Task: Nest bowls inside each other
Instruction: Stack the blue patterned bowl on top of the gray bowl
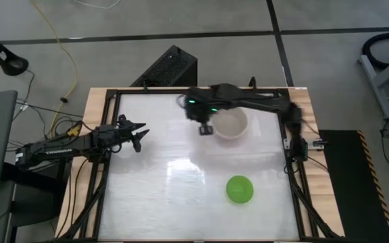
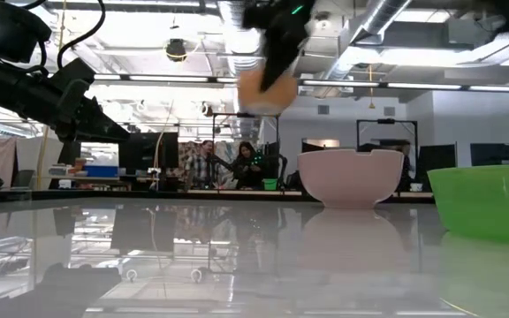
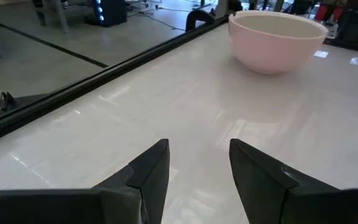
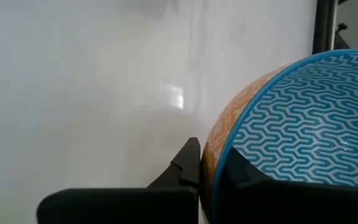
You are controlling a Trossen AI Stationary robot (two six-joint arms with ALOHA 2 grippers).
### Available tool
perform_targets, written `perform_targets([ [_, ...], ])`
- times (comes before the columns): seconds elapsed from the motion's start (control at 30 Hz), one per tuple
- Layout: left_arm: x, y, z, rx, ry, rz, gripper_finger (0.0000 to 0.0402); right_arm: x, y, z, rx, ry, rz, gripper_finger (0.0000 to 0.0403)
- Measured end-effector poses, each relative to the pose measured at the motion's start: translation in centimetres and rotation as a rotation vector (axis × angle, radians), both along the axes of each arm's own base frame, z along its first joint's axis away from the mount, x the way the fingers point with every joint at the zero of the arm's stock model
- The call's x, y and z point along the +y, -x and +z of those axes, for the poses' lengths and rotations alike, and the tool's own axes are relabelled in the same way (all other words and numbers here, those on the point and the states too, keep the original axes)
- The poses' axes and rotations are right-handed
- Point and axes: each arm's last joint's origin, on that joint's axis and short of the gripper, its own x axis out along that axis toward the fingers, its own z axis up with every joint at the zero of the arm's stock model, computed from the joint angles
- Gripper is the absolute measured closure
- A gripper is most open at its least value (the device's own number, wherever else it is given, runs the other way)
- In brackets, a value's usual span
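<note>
My right gripper (image 4: 213,158) is shut on a bowl (image 4: 303,118) with a blue patterned inside and an orange-tan outside. That bowl hangs high above the table (image 2: 268,84), just left of the pale pink-cream bowl (image 1: 233,124). The pink-cream bowl stands upright on its base at the far middle. A bright green bowl (image 1: 240,189) sits near the right front. At the table's left edge my left gripper (image 3: 197,168) stays open and low over bare tabletop, with nothing between its fingers. My right gripper pinches the bowl's rim (image 4: 224,163), one finger on the orange-tan outer wall (image 4: 188,163) and the other inside on the blue pattern (image 4: 253,177). The fingers slant down from above. The bowl hangs tilted below them, lifted clear of the table.
A black frame rail (image 1: 107,135) runs around the white tabletop. A black box (image 1: 171,67) stands beyond the far edge. Bare tabletop lies between the left gripper and the green bowl. People (image 2: 206,163) show in the room behind the table.
</note>
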Motion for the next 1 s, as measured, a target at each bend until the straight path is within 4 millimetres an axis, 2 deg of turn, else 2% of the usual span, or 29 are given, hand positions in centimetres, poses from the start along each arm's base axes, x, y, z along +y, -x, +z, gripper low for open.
perform_targets([
  [0.1, 0.0, 0.0, 0.0, 0.003, -0.004, -0.001, 0.0244, 1.3, 3.9, -0.8, -0.021, -0.019, -0.075, 0.0377],
  [0.27, 0.0, 0.0, 0.0, 0.003, -0.004, 0.0, 0.0244, 2.7, 9.0, -3.9, -0.12, 0.01, -0.223, 0.0377],
  [0.33, 0.0, 0.0, 0.0, 0.003, -0.004, 0.0, 0.0244, 2.9, 10.4, -4.7, -0.19, 0.017, -0.267, 0.0377],
  [0.4, 0.0, 0.0, 0.0, 0.003, -0.005, 0.002, 0.0244, 2.9, 11.4, -6.3, -0.19, 0.016, -0.303, 0.0377],
  [0.5, 0.0, 0.0, 0.0, 0.003, -0.005, 0.003, 0.0244, 2.7, 12.0, -8.7, -0.178, 0.008, -0.33, 0.0377],
  [0.6, 0.0, 0.0, 0.0, -0.001, 0.0, 0.006, 0.0244, 2.1, 12.0, -9.6, -0.215, 0.011, -0.352, 0.0377],
  [0.73, 0.0, 0.0, 0.0, -0.009, 0.012, 0.011, 0.0244, 1.4, 11.5, -11.8, -0.127, 0.006, -0.378, 0.0377],
  [1.0, 0.0, 0.0, 0.0, -0.019, 0.027, 0.014, 0.0244, 0.6, 10.2, -14.3, -0.064, -0.021, -0.393, 0.0377],
])
